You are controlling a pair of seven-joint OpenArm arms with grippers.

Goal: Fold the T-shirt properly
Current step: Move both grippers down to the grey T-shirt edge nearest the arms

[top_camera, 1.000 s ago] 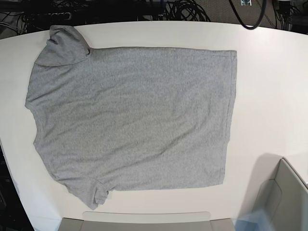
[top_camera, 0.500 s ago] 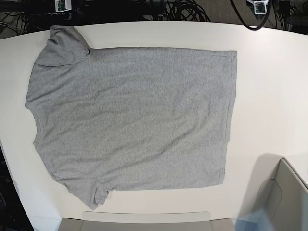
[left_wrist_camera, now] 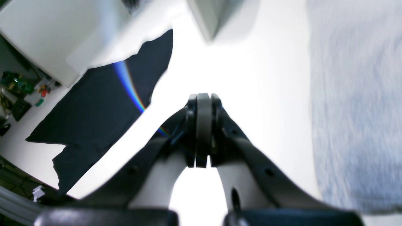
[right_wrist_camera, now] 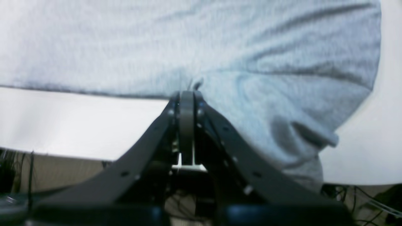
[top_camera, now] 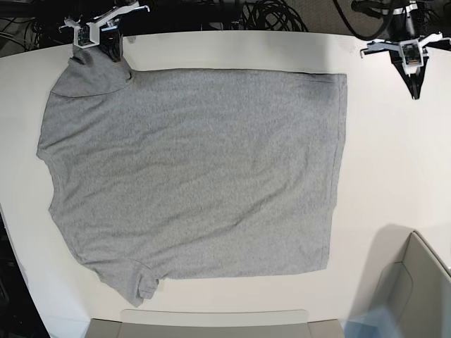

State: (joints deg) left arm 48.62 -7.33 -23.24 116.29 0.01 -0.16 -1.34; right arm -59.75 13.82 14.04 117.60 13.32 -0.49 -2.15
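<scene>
A: How do the jaws stand?

B: Both pairs are pressed together with nothing between them. The left gripper [left_wrist_camera: 201, 130] is closed over bare table; the right gripper [right_wrist_camera: 186, 125] is closed too, its tips at the edge of the cloth, though I can't tell whether they touch it.

A: Start with the biggest thing, then.

B: The white table [top_camera: 394, 162]. The T-shirt [top_camera: 190, 176] lies spread flat on it, plain heather-grey side up, collar end toward the base view's left, hem toward its right. One sleeve points to the table's far edge, the other to the near edge.

A: Any lettering, a label, a brand?

B: None that can be read. The side facing up is plain, and both wrist views are blurred.

A: And against a second ago?

B: The shirt hasn't shifted. The arms have come in: a second ago neither gripper showed over the table, and now the right one sits at the far sleeve, by the table's far edge, and the left one hangs beyond the hem's far corner, apart from the cloth.

A: Anything smaller?

B: A grey bin [top_camera: 416, 289] at the table's near corner on the hem side, and a dark cloth [left_wrist_camera: 103, 110] seen on the table in the left wrist view.
</scene>
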